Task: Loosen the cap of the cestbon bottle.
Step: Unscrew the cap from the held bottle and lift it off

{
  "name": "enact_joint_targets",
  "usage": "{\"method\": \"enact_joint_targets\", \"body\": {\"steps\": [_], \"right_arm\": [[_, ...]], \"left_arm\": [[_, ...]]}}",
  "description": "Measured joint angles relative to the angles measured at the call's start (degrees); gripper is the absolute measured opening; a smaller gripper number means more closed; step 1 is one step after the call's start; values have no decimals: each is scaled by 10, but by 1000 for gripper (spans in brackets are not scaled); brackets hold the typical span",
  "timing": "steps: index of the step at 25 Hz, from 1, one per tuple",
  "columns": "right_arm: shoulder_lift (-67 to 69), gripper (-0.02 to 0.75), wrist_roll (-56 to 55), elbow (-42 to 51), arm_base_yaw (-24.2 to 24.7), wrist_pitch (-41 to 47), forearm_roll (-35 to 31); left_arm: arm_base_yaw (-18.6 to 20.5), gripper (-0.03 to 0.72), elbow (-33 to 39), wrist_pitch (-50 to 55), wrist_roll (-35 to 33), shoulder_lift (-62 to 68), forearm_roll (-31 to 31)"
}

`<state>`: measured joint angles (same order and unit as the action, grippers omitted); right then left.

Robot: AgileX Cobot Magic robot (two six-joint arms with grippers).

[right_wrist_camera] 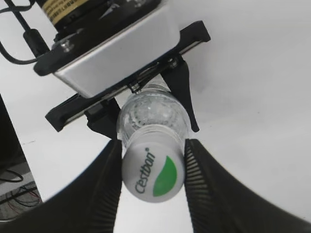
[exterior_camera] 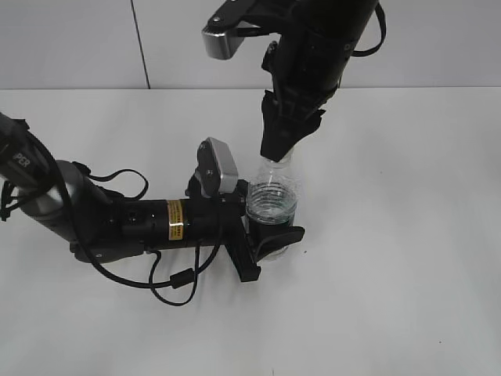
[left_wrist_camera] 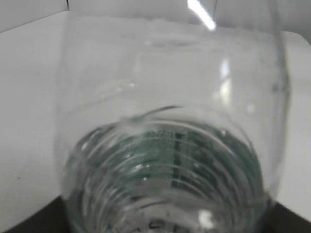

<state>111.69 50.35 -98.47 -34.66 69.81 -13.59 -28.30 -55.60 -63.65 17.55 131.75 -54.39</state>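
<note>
The cap [right_wrist_camera: 152,174] is sitting pinched between the right gripper's [right_wrist_camera: 152,180] fingers [right_wrist_camera: 106,187], reaching straight down. The cestbon bottle [exterior_camera: 273,200] is standing mid-table [exterior_camera: 407,235], its body clamped by the left gripper [exterior_camera: 270,227], whose arm is lying low from the left.

White counter [exterior_camera: 407,258] fills most of exterior view, matte, no marks. Behind its far edge: pale grey wall [exterior_camera: 70,43], w/ a thin dark vertical seam [exterior_camera: 141,43] left of centre, splitting it into panels. Light even, soft shadows on counter. In right wrist view, off the counter's edge at lower left, a dim patch of floor w/ tangled cables [right_wrist_camera: 12,187]. Beyond that, can't tell.
</note>
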Motion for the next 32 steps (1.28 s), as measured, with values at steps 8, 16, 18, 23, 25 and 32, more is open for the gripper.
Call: {"method": "enact_joint_targets", "body": {"steps": [8, 16, 18, 23, 25, 32], "right_arm": [[0, 297, 126, -2, 0, 1, 0], [0, 297, 158, -2, -1, 1, 2], [0, 297, 158, -2, -1, 1, 2], [0, 297, 154, -2, -1, 1, 2], [0, 297, 146, -4, -1, 2, 2], [4, 294, 123, -31, -1, 11, 7]], "left_arm": [[0, 403, 0, 0, 2, 0, 0], [0, 403, 0, 0, 2, 0, 1], [0, 403, 0, 0, 2, 0, 1], [0, 403, 0, 0, 2, 0, 1], [0, 403, 0, 0, 2, 0, 1], [0, 403, 0, 0, 8, 0, 5]]}}
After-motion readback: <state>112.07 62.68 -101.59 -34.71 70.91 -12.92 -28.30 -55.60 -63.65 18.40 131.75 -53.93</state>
